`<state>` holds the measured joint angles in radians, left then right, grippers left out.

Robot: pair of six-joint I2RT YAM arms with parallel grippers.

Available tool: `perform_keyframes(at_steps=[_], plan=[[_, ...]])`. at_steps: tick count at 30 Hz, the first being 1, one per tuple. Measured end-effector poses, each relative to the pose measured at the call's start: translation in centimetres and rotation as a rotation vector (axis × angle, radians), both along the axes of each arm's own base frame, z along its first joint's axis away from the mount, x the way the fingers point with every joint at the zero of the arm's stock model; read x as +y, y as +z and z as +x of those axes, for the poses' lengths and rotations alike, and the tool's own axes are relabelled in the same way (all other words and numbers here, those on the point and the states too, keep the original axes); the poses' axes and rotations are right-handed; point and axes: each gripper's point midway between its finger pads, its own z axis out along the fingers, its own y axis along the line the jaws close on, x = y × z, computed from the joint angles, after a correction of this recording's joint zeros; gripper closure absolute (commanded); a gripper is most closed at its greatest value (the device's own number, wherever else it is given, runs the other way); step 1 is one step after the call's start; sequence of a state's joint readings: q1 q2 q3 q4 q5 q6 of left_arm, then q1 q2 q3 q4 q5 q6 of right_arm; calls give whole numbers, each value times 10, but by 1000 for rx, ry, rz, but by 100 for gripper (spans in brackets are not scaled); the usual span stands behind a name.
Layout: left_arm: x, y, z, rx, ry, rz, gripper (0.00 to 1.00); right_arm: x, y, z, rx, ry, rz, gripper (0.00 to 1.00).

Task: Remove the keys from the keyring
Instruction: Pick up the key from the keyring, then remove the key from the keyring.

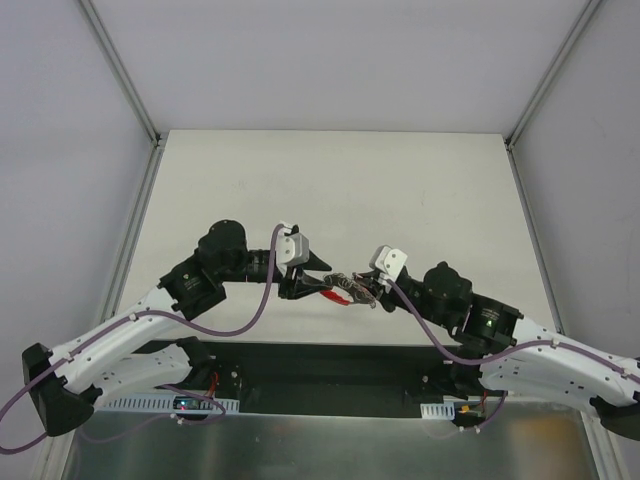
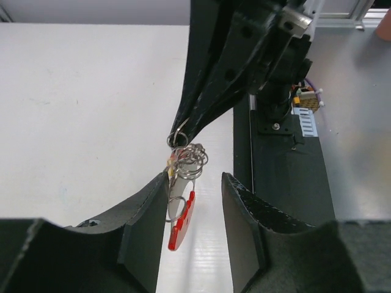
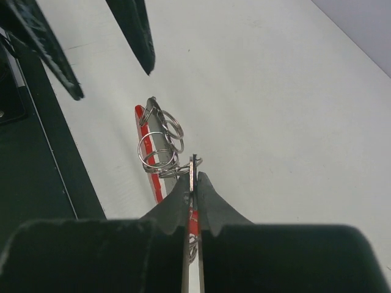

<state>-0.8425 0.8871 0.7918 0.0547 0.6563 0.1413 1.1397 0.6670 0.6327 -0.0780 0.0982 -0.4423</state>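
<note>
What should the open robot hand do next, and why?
Probably the left gripper should close on the red piece. Its fingers stand open either side of it, while the right gripper is shut on thin metal of the keyring. Then the two could pull against each other.

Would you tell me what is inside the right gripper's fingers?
The right gripper pinches a thin metal edge by the keyring; its fingers hide whether that is a key.

Bright even light, faint soft shadows; near foreground blurred in wrist views
</note>
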Motion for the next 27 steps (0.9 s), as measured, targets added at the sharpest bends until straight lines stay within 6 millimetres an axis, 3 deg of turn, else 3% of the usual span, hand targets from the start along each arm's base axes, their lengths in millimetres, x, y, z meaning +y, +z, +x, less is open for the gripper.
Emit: perform_keyframes(at_steps=[4, 11, 17, 22, 27], plan=[[-2, 14, -11, -8, -43, -29, 62, -1, -2, 7, 26, -48, -31, 99], [-16, 7, -37, 25, -134, -9, 69, -1, -2, 19, 73, -133, -74, 99], [-21, -11, -29, 48, -98, -7, 73, 2, 4, 25, 97, -176, -71, 99], [-26, -37, -10, 81, -2, 29, 67, 4, 5, 25, 112, -181, -66, 99], [-30, -42, 7, 71, 76, 36, 67, 5, 5, 25, 120, -184, -61, 99]])
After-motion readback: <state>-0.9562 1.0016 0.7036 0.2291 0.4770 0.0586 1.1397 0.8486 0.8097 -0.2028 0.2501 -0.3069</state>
